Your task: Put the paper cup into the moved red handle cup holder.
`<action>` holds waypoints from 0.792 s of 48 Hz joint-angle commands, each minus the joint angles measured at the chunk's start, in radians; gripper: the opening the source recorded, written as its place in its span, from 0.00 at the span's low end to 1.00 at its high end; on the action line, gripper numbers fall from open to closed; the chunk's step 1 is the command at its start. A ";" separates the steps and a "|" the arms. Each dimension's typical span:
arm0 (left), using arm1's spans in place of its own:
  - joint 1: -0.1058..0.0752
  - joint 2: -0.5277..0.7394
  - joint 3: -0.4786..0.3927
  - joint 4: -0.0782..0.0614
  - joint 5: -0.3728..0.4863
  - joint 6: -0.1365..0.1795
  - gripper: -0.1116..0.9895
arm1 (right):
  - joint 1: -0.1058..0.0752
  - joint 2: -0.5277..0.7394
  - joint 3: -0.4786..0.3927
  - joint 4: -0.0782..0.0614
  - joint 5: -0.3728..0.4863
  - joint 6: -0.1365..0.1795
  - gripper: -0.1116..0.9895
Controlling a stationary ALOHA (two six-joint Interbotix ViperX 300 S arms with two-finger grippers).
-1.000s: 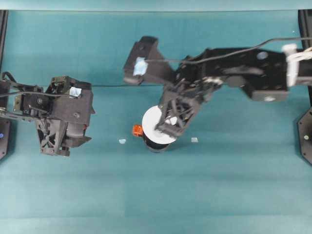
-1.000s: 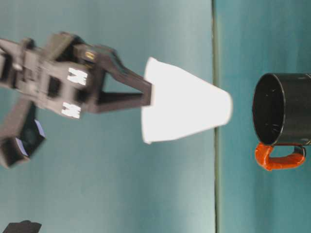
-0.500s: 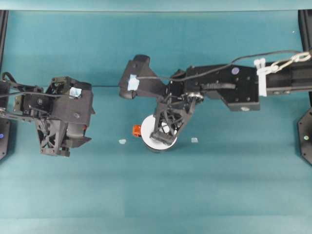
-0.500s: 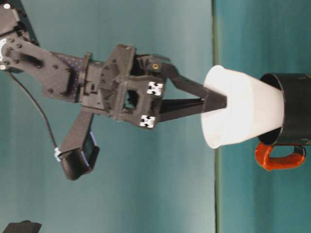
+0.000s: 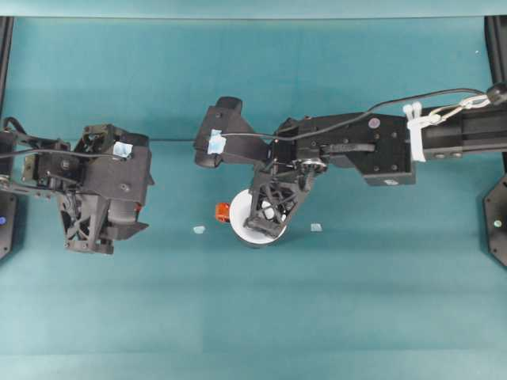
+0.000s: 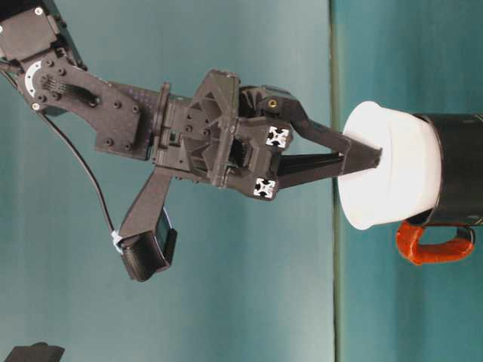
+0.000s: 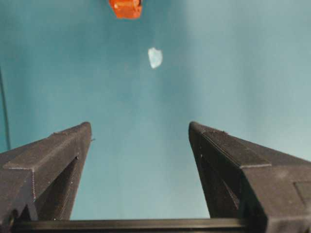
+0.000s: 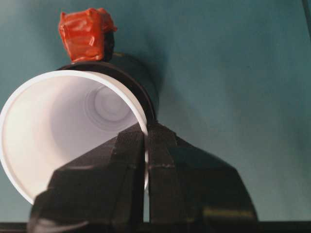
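paper cup seated partway in the holder, not yet released

the right gripper (image 8: 146, 160) pinches the rim of the paper cup (image 6: 392, 175), whose lower part sits inside the red handle cup holder (image 6: 456, 162) at table centre; in the overhead view the handle juts toward 9 o'clock. what seems left is letting go and lifting clear. the left gripper (image 7: 141, 170) hangs spread wide and empty over bare table, well off toward 9 o'clock.

Teal table (image 5: 333, 317). Left gripper (image 5: 87, 237) is parked at the left edge. Right gripper (image 5: 265, 227) is set over the white cup (image 5: 242, 222), seated in the black holder (image 5: 255, 241); red handle (image 5: 223, 211) is turned leftward. Two pale scraps (image 5: 199, 229) are flanking.
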 commanded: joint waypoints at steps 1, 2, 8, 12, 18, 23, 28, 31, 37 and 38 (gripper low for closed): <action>-0.002 -0.011 -0.009 0.002 -0.005 0.000 0.87 | 0.006 -0.014 -0.005 -0.002 -0.015 -0.017 0.01; -0.002 -0.009 -0.009 0.002 -0.005 0.000 0.87 | 0.006 -0.014 -0.005 -0.003 -0.018 -0.020 0.01; -0.002 -0.011 -0.011 0.002 -0.005 0.000 0.87 | 0.006 -0.014 -0.006 0.000 -0.020 -0.025 0.01; -0.003 -0.011 -0.009 0.002 -0.005 0.000 0.87 | 0.006 -0.014 -0.006 0.002 -0.020 -0.025 0.01; -0.003 -0.009 -0.009 0.002 -0.005 0.000 0.87 | 0.008 -0.014 -0.008 0.003 -0.018 -0.026 0.02; -0.002 -0.009 -0.011 0.002 -0.005 0.000 0.87 | 0.012 -0.014 -0.008 0.011 -0.014 -0.029 0.06; -0.002 -0.011 -0.009 0.002 -0.005 0.000 0.87 | 0.017 -0.014 -0.008 0.014 -0.002 -0.032 0.18; -0.003 -0.009 -0.011 0.002 -0.005 0.000 0.87 | 0.018 -0.015 -0.009 0.014 0.008 -0.025 0.31; -0.003 -0.009 -0.011 0.002 -0.005 0.002 0.87 | 0.026 -0.017 -0.012 0.011 0.006 -0.028 0.63; -0.002 -0.009 -0.012 0.002 -0.005 0.000 0.87 | 0.028 -0.017 -0.011 0.009 0.008 -0.028 0.69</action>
